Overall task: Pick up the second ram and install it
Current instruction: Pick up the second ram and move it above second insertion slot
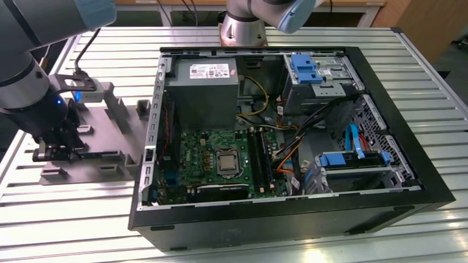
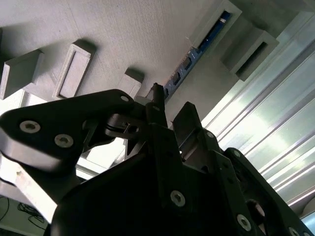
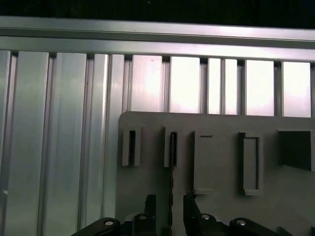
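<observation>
The second ram (image 2: 197, 54) is a thin dark stick standing on edge in a groove of the grey moulded holder (image 1: 109, 118), at the exterior view's left, beside the open computer case (image 1: 292, 142). My gripper (image 1: 52, 153) is low over the holder's near end. In both wrist views its two black fingers stand on either side of the ram (image 3: 172, 147), with a small gap on each side. The gripper (image 3: 170, 199) is open and straddles one end of the stick. The stick runs away from the gripper (image 2: 172, 105) along the holder (image 2: 123, 34).
The case lies open on a ribbed aluminium table (image 1: 87, 219). Inside are a silver power-supply box (image 1: 201, 82), a green motherboard (image 1: 219, 159) with long black slots (image 1: 260, 156), cables and blue drive brackets (image 1: 343, 159). Upright posts (image 3: 251, 164) rise from the holder (image 3: 221, 172).
</observation>
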`<action>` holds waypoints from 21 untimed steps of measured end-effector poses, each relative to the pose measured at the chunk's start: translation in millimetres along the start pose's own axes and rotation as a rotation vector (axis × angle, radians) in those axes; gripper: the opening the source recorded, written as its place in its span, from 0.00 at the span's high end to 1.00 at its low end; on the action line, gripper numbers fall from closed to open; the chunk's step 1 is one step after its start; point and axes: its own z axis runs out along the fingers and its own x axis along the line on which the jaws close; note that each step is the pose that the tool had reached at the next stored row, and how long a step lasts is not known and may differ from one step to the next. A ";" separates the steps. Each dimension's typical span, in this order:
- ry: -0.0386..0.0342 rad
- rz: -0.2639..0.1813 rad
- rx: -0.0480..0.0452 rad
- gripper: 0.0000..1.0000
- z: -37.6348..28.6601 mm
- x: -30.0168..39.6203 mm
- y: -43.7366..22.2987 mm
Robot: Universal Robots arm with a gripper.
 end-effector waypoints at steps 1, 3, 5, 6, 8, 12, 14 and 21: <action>0.0004 -0.006 -0.0002 0.64 0.8 0.0 0.4; 0.0008 -0.016 -0.0005 0.64 2.6 0.0 0.8; 0.0009 -0.019 -0.0005 0.64 4.2 0.1 0.8; 0.0009 -0.019 -0.0005 0.64 5.1 0.1 0.8; 0.0010 -0.019 -0.0007 0.64 7.0 0.1 0.7; 0.0007 -0.019 -0.0006 0.64 9.4 0.0 0.6; 0.0008 -0.019 -0.0007 0.64 9.8 -0.4 0.5; 0.0007 -0.019 -0.0006 0.64 10.3 -0.6 0.5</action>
